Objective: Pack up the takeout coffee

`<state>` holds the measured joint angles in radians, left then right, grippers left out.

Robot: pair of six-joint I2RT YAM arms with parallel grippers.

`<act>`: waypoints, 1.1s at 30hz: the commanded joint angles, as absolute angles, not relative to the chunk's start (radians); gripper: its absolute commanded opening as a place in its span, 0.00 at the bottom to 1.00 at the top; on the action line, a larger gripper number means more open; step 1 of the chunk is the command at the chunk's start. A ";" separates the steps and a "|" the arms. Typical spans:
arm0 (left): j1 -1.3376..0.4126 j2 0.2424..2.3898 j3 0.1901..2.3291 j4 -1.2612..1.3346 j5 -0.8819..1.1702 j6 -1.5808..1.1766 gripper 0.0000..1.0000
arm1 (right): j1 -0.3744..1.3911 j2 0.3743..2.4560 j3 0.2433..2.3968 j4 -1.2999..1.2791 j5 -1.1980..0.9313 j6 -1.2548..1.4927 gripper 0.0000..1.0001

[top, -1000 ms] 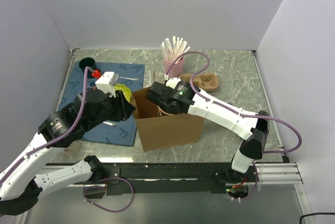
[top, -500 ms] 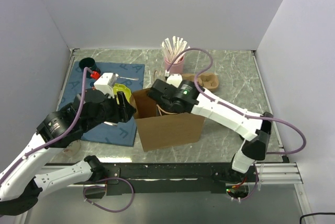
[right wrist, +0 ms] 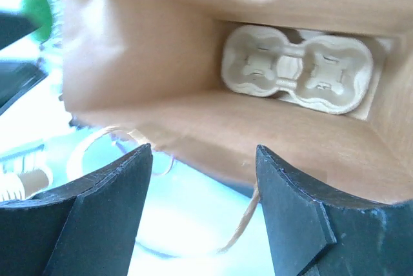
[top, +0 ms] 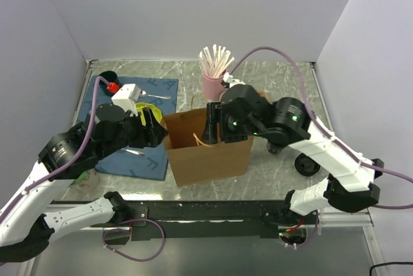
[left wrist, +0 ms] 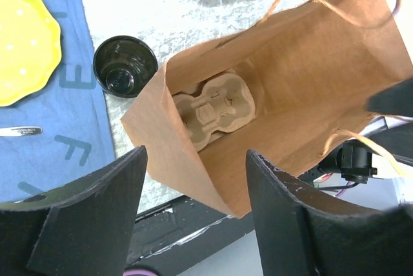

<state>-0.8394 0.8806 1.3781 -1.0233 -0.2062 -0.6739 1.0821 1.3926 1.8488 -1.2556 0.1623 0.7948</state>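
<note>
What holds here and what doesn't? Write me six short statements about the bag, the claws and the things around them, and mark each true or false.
1. The paper bag stands open on the table. True.
2. The bag is empty. False: a pulp cup carrier lies at its bottom.
3. The right claw grips the carrier. False: it is open over the bag's mouth, holding nothing.
4. The left claw is open and empty. True.
5. The yellow plate lies on the blue mat. True.
6. The black cup is inside the bag. False: it stands outside, beside the bag.
</note>
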 commanded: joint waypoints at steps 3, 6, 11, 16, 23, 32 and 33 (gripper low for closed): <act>-0.841 0.919 1.448 -1.055 -0.180 -0.695 0.71 | 1.066 1.338 2.009 -1.271 0.193 0.689 0.72; -0.841 0.927 1.476 -1.061 -0.176 -0.729 0.74 | 1.063 1.319 2.074 -1.327 0.306 0.654 0.71; -0.841 0.930 1.503 -1.107 -0.193 -0.781 0.78 | 1.011 1.230 2.020 -1.356 0.402 0.614 0.70; -0.841 0.946 1.506 -1.147 -0.186 -0.818 0.75 | 0.872 1.177 1.915 -1.350 0.335 0.549 0.70; -0.841 0.980 1.513 -1.177 -0.189 -0.824 0.74 | 0.721 1.150 1.821 -1.359 0.237 0.506 0.70; -0.841 1.031 1.543 -1.223 -0.229 -0.770 0.71 | 0.618 1.175 1.784 -1.356 0.143 0.474 0.68; -0.841 1.029 1.537 -1.217 -0.229 -0.761 0.69 | 0.615 1.180 1.786 -1.351 0.117 0.472 0.67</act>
